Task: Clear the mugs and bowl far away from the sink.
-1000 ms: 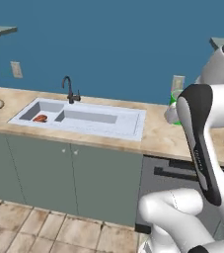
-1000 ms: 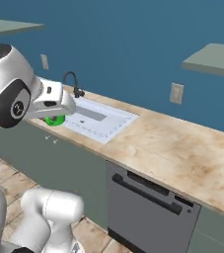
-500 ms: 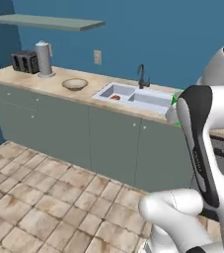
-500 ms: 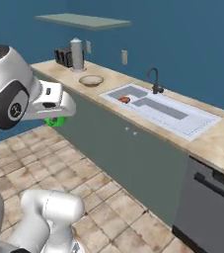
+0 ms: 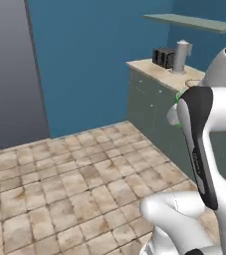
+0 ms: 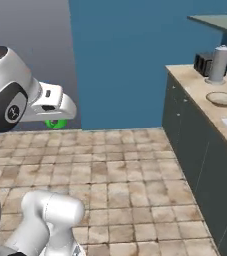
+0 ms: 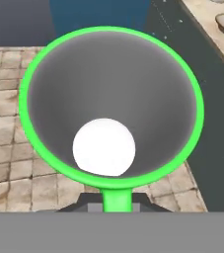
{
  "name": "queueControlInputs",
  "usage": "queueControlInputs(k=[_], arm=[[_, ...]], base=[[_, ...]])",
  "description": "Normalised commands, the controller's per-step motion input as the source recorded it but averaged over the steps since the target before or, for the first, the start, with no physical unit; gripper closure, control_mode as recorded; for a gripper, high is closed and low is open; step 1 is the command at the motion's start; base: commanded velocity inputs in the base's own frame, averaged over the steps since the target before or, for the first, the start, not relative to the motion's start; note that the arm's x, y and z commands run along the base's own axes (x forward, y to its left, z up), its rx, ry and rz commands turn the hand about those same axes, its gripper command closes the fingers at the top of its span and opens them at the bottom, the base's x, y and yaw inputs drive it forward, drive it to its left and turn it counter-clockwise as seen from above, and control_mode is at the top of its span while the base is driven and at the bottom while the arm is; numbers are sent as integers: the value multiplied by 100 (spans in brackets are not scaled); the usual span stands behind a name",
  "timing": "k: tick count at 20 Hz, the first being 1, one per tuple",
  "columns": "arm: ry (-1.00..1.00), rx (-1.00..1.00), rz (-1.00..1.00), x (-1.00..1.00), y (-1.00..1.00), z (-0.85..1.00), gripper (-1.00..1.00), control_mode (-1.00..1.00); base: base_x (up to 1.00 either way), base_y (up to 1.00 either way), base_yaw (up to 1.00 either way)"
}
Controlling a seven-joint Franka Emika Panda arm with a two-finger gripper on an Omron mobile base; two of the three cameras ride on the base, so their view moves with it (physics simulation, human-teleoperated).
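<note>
My tool (image 6: 60, 117) is clamped shut on the one bright green mug (image 7: 111, 106), carried in the air over the floor (image 6: 115, 170), well apart from the counter (image 6: 197, 87). The mug's thin round rim is a clean green ring, its inside a smooth grey cone down to a white disc (the bottom, seen straight down the mouth), and its green handle sits at my end of it. The floor is a wide stretch of tan stone tiles with dark grout, running open to the blue wall (image 5: 94, 60) and a grey wall (image 5: 5, 74) beside it. The counter is speckled beige over dark grey-green cabinet fronts (image 6: 185, 135), its edge a straight line along the right of the room. On it stand one tall metal jug (image 6: 219, 64), one dark toaster (image 6: 202, 63) just beside it, and the one shallow bowl (image 6: 222, 99), tan-rimmed and pale inside. A single flat shelf (image 6: 215, 21) hangs above.
</note>
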Motion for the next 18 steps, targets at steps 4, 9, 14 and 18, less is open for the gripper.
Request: queueControlInputs(k=[4, 9, 14, 18], arm=[[0, 0, 0, 0, 0, 0, 100, 100], [0, 0, 0, 0, 0, 0, 100, 100], [0, 0, 0, 0, 0, 0, 100, 100], [0, 0, 0, 0, 0, 0, 100, 100]], base=[[0, 1, 100], [0, 0, 100], [0, 0, 100], [0, 0, 100]])
